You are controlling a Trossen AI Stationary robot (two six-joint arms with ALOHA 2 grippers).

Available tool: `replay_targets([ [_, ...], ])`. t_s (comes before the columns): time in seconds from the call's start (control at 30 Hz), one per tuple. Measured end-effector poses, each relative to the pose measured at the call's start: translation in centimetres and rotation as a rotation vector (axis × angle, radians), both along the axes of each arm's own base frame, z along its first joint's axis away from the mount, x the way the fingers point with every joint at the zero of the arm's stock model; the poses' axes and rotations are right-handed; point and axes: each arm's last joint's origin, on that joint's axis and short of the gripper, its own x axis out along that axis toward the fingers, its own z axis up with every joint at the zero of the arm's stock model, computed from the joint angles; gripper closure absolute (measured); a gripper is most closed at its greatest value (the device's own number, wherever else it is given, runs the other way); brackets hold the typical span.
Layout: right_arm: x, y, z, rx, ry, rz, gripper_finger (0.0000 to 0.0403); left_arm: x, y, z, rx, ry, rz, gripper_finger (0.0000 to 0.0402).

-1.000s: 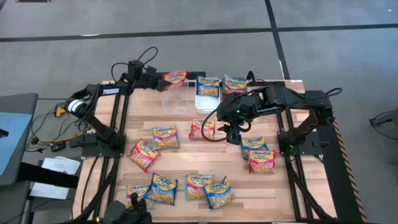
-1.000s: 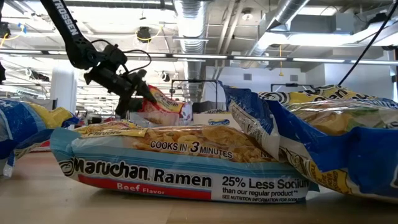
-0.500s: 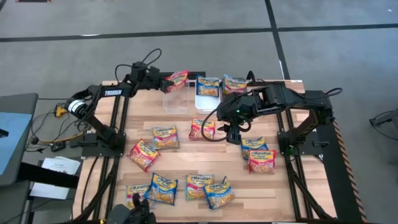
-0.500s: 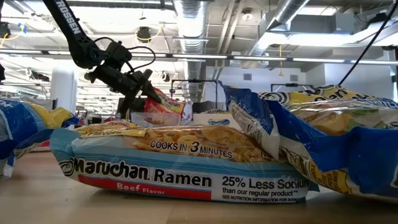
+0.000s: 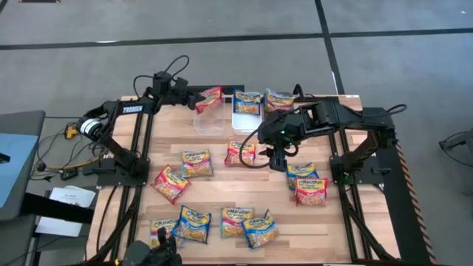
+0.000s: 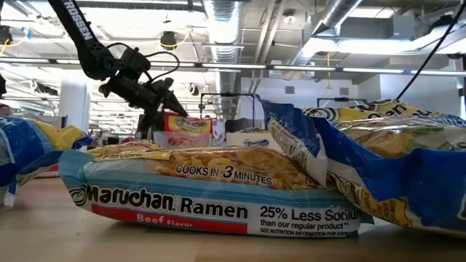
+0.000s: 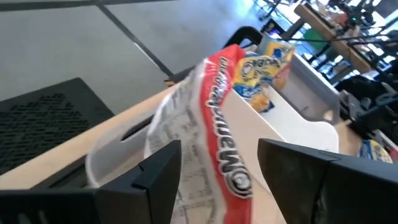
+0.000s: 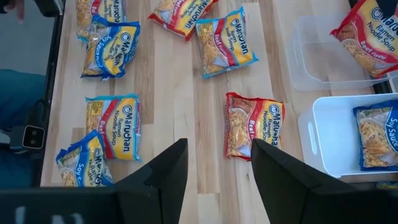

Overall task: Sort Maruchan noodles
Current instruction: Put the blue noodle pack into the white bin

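On the wooden table (image 5: 222, 140), ramen packets (image 5: 196, 162) lie scattered across the near half, and three bins stand at the far edge. The left gripper (image 5: 194, 98) hangs over the clear bin (image 5: 209, 118), its fingers half open; a red packet (image 5: 211, 97) tilts on that bin's far rim just ahead of the fingertips, apparently free of them, though contact is hard to judge. The right gripper (image 8: 214, 171) hovers open and empty above a red packet on the table (image 8: 252, 126). The white bin (image 5: 246, 118) holds a blue packet (image 5: 247, 102).
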Motion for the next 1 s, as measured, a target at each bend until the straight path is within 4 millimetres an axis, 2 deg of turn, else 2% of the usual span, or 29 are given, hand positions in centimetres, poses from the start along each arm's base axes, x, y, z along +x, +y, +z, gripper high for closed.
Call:
replay_targets([
  [0.2,0.0,0.0,0.0,0.000,0.000,0.000,0.0204,-0.4,0.4,0.2,0.015,0.009,0.055,0.0202],
  [0.47,-0.1,0.0,0.0,0.000,0.007,0.000,0.0204,-0.8,2.4,3.0,-0.008,-0.094,0.091,0.0202],
  [0.8,-0.8,-0.1,-0.6,-0.001,0.099,0.004,0.0204,0.0,2.8,6.1,-0.069,-0.228,-0.155,0.0202],
  [0.9,-1.1,-0.1,-0.8,-0.002,0.141,0.007,0.0204,0.3,2.5,6.6,-0.105,-0.254,-0.235,0.0202],
  [1.0,-0.8,0.3,-2.1,0.031,0.182,0.048,0.0204,0.9,1.4,7.3,-0.115,-0.267,-0.315,0.0202],
])
